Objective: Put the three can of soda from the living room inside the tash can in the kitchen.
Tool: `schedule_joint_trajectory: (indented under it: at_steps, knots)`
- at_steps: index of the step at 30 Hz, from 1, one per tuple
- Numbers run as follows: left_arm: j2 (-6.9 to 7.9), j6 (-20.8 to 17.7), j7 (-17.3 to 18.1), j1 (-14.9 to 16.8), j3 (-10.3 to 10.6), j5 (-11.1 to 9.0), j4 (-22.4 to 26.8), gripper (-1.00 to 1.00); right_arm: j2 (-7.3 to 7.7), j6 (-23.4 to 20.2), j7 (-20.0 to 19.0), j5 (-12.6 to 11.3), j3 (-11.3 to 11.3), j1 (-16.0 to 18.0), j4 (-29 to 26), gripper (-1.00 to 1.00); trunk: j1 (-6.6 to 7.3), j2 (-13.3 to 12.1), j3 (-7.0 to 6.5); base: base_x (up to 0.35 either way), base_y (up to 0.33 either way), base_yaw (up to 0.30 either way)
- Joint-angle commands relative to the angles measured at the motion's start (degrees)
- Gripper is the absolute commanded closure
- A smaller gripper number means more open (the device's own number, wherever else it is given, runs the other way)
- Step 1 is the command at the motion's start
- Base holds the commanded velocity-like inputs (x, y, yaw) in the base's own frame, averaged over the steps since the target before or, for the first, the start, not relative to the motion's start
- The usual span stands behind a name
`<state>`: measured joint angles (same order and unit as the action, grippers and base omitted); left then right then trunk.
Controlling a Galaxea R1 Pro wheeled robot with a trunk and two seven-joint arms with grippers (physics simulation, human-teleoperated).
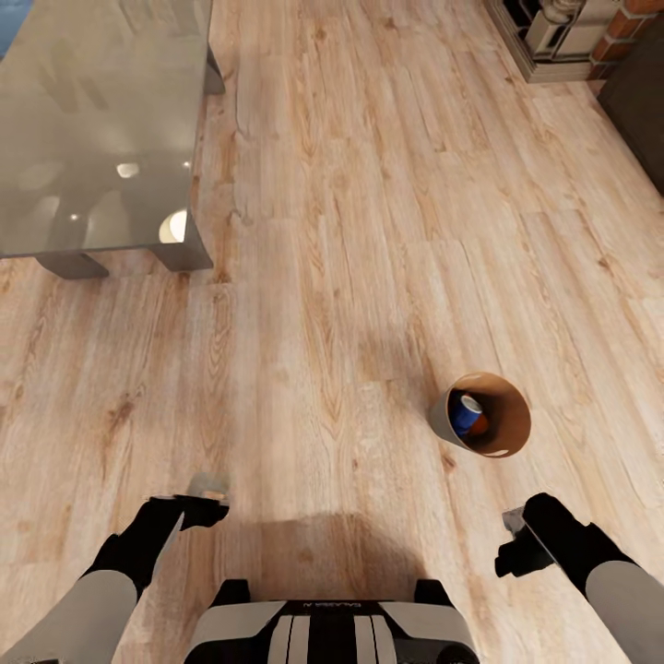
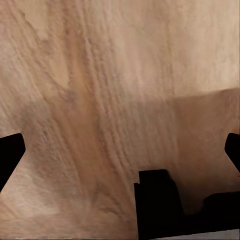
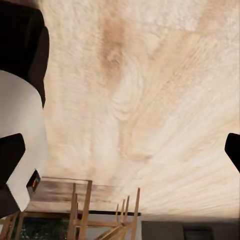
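Here, from my head camera, the trash can (image 1: pixel 481 415) stands upright on the pale wood-plank floor (image 1: pixel 350 231), ahead of my right gripper (image 1: pixel 513 522) and a little inward of it, well apart from the glass-topped coffee table (image 1: pixel 97 129) at the far left. The bin is a round tapered tub, brown inside and grey on its outer wall, its mouth facing up. Inside it lies a blue soda can (image 1: pixel 467 414), tilted, its silvery end pointing up and toward the far rim, long axis leaning rather than vertical. Beside it shows a sliver of an orange can (image 1: pixel 482 425); I cannot tell how that one lies, nor make out a third.

My left gripper (image 1: pixel 208 499) hangs low over bare floor, and in the left wrist view its dark fingertips (image 2: pixel 10 155) sit at opposite edges with only wood grain between, so those jaws are spread wide and hold nothing. The right wrist view gives the same reading for my right gripper: black fingertips (image 3: pixel 10 160) far apart over knotty planks. That view also catches a slatted wooden frame (image 3: pixel 85 210), and part of my own white and black body (image 3: pixel 22 125).

At the far right stand red brick (image 1: pixel 618 32) and a dark cabinet (image 1: pixel 641 111).
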<state>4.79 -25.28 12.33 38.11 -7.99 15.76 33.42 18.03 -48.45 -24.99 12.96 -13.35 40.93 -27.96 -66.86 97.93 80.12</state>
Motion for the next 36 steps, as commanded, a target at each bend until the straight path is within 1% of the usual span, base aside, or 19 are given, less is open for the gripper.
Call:
schedule_joint_trajectory:
  at_steps: [1,2,3,7,9,11,12,16,17,19,21,22,23,24,27,29,36]
  knots:
    - [0.06,0.70,-0.89,-0.03,-0.18,-0.15,-1.48,-1.00,-0.81,1.36,0.90,0.03,0.28,-0.22,1.09,-1.00,0.23,-0.42,-0.19,0.000,0.000,0.000]
    - [0.21,1.84,-2.78,-0.07,-0.48,-0.51,-4.16,-1.00,-2.52,4.51,3.05,-0.02,1.42,-0.55,3.74,-1.00,0.45,-0.82,-0.37,0.000,0.000,0.000]
    - [0.36,3.29,-4.71,-0.13,-1.05,-1.22,-6.43,-1.00,-4.34,8.11,5.68,-0.04,3.63,-0.75,6.58,-1.00,0.67,-1.22,-0.55,0.000,0.000,0.000]
    - [0.63,7.53,-7.99,-0.26,-2.90,-2.87,-10.18,-1.00,-7.82,13.68,11.09,0.02,8.54,-0.97,11.06,-1.00,1.54,-2.82,-1.27,0.000,0.000,0.000]
    - [0.77,9.38,-9.25,-0.46,-3.56,-3.36,-12.29,-1.00,-9.42,15.27,13.20,0.03,10.02,-1.02,12.40,-1.00,1.98,-3.62,-1.62,0.000,0.000,0.000]
    - [0.95,10.81,-10.08,-0.68,-3.99,-3.74,-14.50,-1.00,-10.79,16.43,14.63,0.04,11.01,-1.06,13.27,-1.00,2.42,-4.43,-1.98,0.000,0.000,0.000]
    - [1.18,12.44,-10.61,-0.83,-4.26,-3.96,-16.58,-1.00,-11.75,17.70,15.54,0.01,11.74,-1.08,13.95,-1.00,2.64,-4.83,-2.16,0.000,0.000,0.000]
    - [2.56,16.78,-11.23,-1.40,-4.61,-4.23,-20.63,-1.00,-13.01,21.89,16.55,-0.02,12.55,-1.14,16.74,-1.00,3.52,-6.43,-2.88,0.000,0.000,0.000]
    - [3.31,18.81,-11.41,-2.26,-4.73,-4.45,-22.26,-1.00,-13.40,24.38,16.84,-0.02,12.81,-1.13,18.53,-1.00,3.74,-6.83,-3.06,0.000,0.000,0.000]
    - [3.81,20.51,-11.49,-3.31,-4.80,-4.89,-23.32,-1.00,-13.72,26.45,17.02,-0.03,12.97,-1.14,19.93,-1.00,4.18,-7.63,-3.42,0.000,0.000,0.000]
    - [4.13,22.23,-11.54,-4.56,-4.84,-5.40,-23.98,-1.00,-14.11,27.95,17.18,-0.03,13.14,-1.15,21.20,-1.00,4.62,-8.44,-3.78,0.000,0.000,0.000]
    - [4.31,24.27,-11.56,-5.84,-4.86,-5.82,-24.40,-1.00,-14.46,29.23,17.55,0.00,13.24,-1.17,22.43,-1.00,4.84,-8.84,-3.96,0.000,0.000,0.000]
    - [4.37,25.40,-11.55,-6.37,-4.85,-5.97,-24.57,-1.00,-14.56,29.96,17.95,0.01,13.30,-1.18,22.97,-1.00,5.06,-9.24,-4.14,0.000,0.000,0.000]
    - [4.53,28.63,-11.39,-7.51,-4.83,-6.08,-24.92,-1.00,-14.65,32.45,19.73,-0.01,13.41,-1.19,24.24,-1.00,5.28,-9.64,-4.32,0.000,0.000,0.000]
    - [4.48,31.25,-11.22,-8.78,-4.73,-5.99,-25.16,-1.00,-14.38,34.57,22.03,-0.04,13.48,-1.25,25.61,-1.00,5.94,-10.84,-4.86,0.000,0.000,0.000]
    - [4.39,32.16,-11.16,-9.50,-4.70,-5.92,-25.24,-1.00,-14.08,35.29,22.87,-0.04,13.46,-1.76,26.11,-1.00,6.38,-11.64,-5.22,0.000,0.000,0.000]
    - [4.30,33.33,-11.00,-10.50,-4.66,-5.86,-25.41,-1.00,-13.64,36.54,23.64,0.05,13.42,-4.45,26.56,-1.00,7.91,-14.45,-6.47,0.000,0.000,0.000]
